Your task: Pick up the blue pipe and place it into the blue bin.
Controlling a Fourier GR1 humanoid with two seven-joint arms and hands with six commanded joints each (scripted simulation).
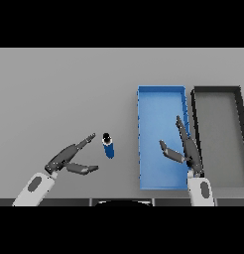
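A short blue pipe (pixel 108 145) with a dark top stands upright on the grey table, left of the blue bin (pixel 153 104). My left hand (pixel 64 159) lies open at the lower left, its fingers pointing at the pipe and stopping just short of it, the thumb spread below. My right hand (pixel 188 149) hovers open over the bin's near right part, fingers stretched toward the far side and thumb out to the left. Neither hand holds anything.
A black bin (pixel 240 109) with a grey floor sits directly right of the blue bin, their walls nearly touching. Bare grey table stretches across the far side and the left.
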